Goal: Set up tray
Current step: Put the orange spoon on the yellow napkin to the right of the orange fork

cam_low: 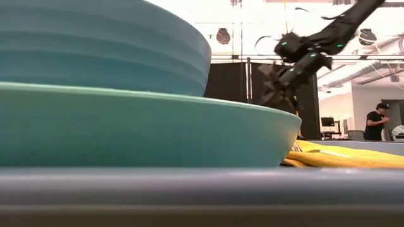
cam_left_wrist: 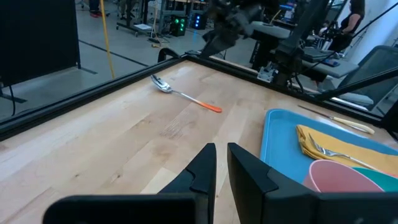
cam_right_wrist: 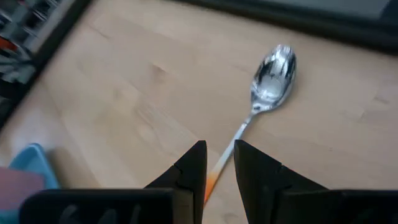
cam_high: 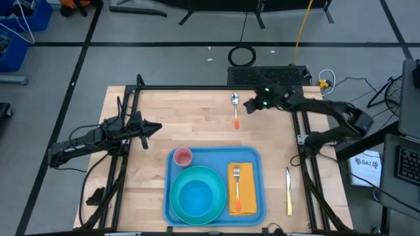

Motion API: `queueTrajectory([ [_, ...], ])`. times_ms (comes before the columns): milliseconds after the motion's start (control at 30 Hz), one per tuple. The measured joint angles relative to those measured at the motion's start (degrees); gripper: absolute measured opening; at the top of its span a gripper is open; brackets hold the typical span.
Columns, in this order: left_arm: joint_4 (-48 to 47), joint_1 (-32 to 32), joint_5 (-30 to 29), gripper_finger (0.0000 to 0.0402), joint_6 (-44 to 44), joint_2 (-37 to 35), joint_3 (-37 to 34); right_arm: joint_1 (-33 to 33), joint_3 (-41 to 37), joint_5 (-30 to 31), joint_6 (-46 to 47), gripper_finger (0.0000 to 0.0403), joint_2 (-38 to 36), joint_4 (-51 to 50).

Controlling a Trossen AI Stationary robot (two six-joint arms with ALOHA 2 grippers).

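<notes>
The worktop (cam_high: 197, 124) is pale, matt wood grain. The spoon (cam_right_wrist: 272, 78) has a glossy metal bowl; the tray (cam_high: 257, 196) looks smooth plastic, the napkin (cam_high: 244, 187) soft cloth.

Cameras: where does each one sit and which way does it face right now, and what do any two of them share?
High view: overhead, straight down on the table; both arms show, left gripper, right gripper.
Low view: at tabletop level behind the tray rim, facing the room; one arm overhead.
Left wrist view: across the table past its own near-shut fingers.
Right wrist view: down at the spoon, fingers slightly apart.
Shared: the spoon shows in the high and both wrist views.
</notes>
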Motion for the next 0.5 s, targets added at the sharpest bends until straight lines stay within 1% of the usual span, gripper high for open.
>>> queueTrajectory([
  [167, 0.00, -0.01, -0.02, 0.0042, 0.00, 0.00, 0.00, 1.59, 9.11, 0.03, 2.15, 0.0075, 10.39, -7.84],
  [300, 0.00, 0.01, -0.02, 0.0042, 0.00, 0.00, 0.00, 1.79, 15.29, 0.43, -0.24, 0.0075, 17.12, -13.05],
  [500, 0.00, 0.00, -0.02, 0.0042, 0.00, 0.00, 0.00, 2.70, 21.44, 4.63, -2.55, 0.0075, 20.90, -19.44],
])
